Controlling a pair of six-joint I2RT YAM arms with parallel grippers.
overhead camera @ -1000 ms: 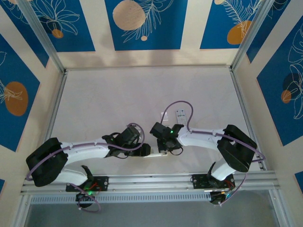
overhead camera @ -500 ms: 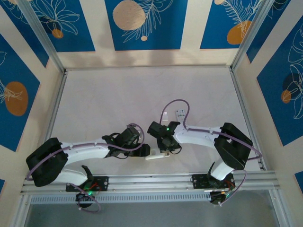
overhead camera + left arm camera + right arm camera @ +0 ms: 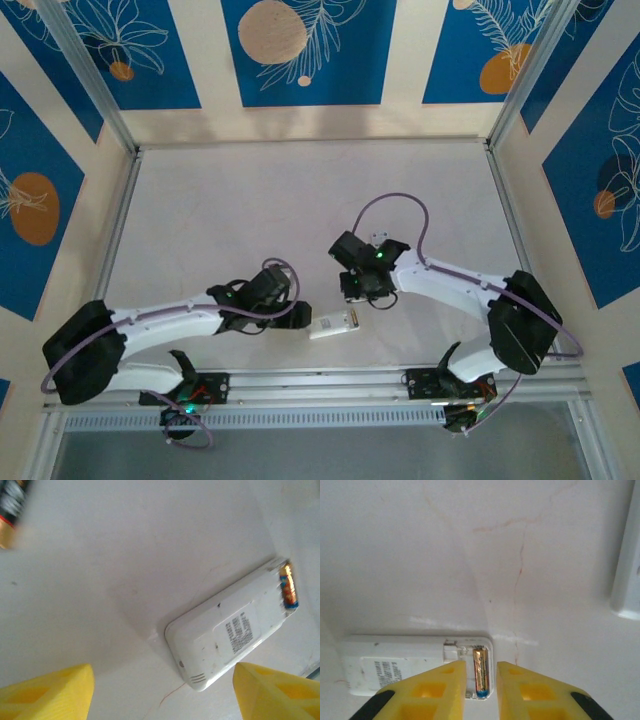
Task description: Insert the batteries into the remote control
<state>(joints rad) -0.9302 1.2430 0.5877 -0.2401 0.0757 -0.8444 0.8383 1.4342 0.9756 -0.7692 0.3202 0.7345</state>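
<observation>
The remote control (image 3: 335, 325) lies face down on the table (image 3: 250, 200). The right wrist view shows a battery (image 3: 480, 676) seated in its open bay below the right pincer (image 3: 480, 669), which is slightly parted and empty. The left wrist view adds a blurred, probably loose battery (image 3: 10, 507) beyond the wide, empty left pincer (image 3: 162, 692). Since a second ago the right pincer has drawn back from the remote.

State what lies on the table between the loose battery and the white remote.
Nothing: in the left wrist view, the table between the loose battery and the remote is bare.
</observation>
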